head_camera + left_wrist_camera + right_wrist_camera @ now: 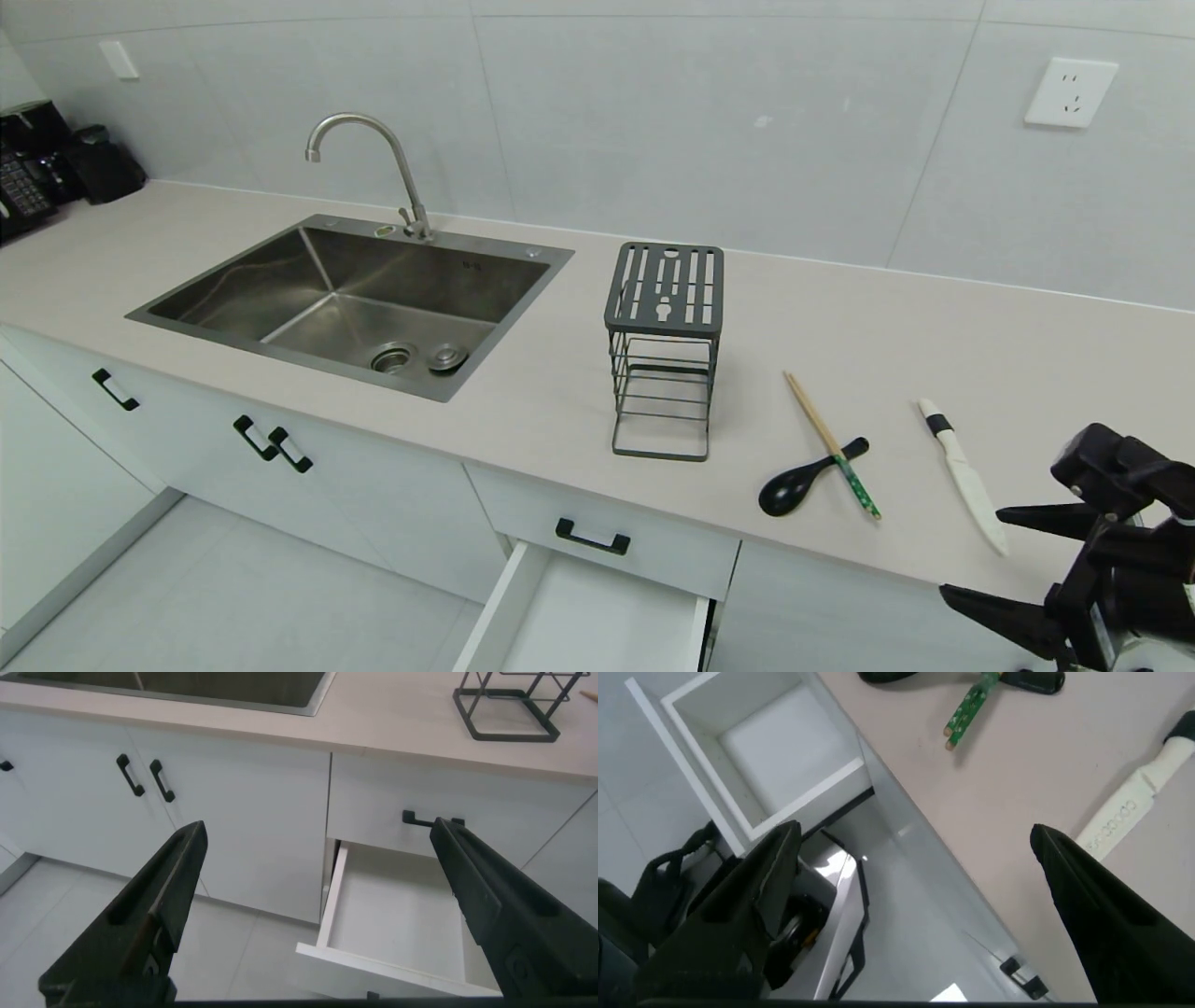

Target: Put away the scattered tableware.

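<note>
My right tool hangs spread off the worktop's front edge. The knife, chopsticks and spoon lie near that edge; my left tool, spread too, faces the drawer.

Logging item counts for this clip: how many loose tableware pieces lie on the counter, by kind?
Spoon: 1
Knife: 1
Chopsticks: 1 set, lying together across the spoon's handle; number of sticks unclear
Total: 3
</note>
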Motion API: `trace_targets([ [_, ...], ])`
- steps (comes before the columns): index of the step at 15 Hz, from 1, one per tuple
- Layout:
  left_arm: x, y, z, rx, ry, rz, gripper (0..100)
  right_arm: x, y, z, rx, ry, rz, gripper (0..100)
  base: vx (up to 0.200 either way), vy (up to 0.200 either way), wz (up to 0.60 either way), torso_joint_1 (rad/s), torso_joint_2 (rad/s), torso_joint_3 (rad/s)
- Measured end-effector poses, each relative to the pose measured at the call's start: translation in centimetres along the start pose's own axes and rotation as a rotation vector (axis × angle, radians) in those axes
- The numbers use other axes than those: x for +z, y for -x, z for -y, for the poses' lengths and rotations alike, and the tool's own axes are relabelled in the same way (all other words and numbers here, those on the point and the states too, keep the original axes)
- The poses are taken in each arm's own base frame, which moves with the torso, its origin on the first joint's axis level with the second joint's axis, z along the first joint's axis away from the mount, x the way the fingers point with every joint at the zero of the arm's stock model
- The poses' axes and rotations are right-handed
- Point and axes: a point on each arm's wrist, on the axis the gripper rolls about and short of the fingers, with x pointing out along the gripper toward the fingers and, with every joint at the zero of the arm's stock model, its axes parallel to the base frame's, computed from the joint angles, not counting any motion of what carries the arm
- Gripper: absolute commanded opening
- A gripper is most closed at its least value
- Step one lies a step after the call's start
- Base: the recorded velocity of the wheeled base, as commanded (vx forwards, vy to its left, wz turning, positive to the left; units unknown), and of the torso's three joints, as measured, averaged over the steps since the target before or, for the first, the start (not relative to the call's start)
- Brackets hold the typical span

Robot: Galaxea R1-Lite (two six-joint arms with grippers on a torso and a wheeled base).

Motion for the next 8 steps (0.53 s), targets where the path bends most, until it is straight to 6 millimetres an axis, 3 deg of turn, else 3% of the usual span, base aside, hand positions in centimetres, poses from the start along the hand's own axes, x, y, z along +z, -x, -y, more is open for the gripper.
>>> trace_targets([
  [8,0.0,0.0,0.0,0.0,0.0,0.0,100,2.5,-4.8,1.3,-0.003,0.006,-0.06,100,0.0,0.0,0.0,0.0,0.0,0.0],
])
